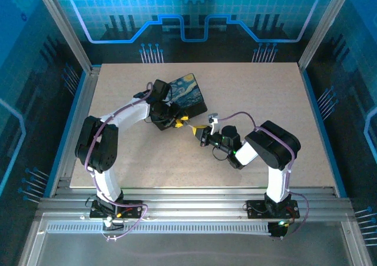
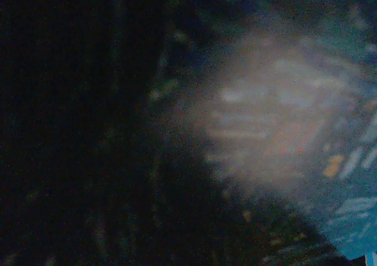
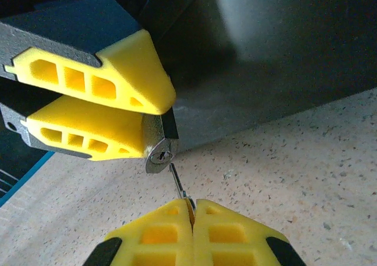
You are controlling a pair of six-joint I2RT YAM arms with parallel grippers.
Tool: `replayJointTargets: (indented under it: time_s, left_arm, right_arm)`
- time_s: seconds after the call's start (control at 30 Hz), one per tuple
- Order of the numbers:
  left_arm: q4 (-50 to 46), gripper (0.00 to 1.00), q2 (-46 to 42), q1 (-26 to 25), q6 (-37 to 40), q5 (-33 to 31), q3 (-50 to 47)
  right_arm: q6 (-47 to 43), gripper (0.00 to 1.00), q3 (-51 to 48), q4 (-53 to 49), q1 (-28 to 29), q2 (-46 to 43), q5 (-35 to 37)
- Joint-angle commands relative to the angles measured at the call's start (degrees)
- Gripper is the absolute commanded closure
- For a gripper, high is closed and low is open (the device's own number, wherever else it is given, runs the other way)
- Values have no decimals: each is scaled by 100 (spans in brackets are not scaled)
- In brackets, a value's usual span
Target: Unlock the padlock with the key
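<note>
**Key lined up at the padlock, both pincers clamped**

In the right wrist view the right gripper (image 3: 192, 206) has its yellow fingers pressed together on the key (image 3: 177, 180). The thin blade pokes up toward the padlock (image 3: 158, 154). Its tip sits right by the lower edge of the silvery keyhole face, not inside the slot as far as we can see, and we can't tell if it's touching. The left gripper (image 3: 154, 120) is squeezing the padlock between its own yellow fingers, well above the speckled table (image 3: 283, 172) and right in front of the dark box (image 3: 265, 60). From the top camera, the two grippers meet near the middle of the table, just beside the box's near corner. The left wrist view is a dark blur.
</note>
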Motion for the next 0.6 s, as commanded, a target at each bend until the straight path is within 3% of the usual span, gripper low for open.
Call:
replayJointTargets:
  time_s: [0.0,0.57]
  left_arm:
    - [-192,100,-157,94,-408,457,-157]
    - [-9,100,-160,163,-547,453,-306]
  right_arm:
    - [-254,100,29,461,86,-50,277]
    - [-326,100,182,326,182,-2,247]
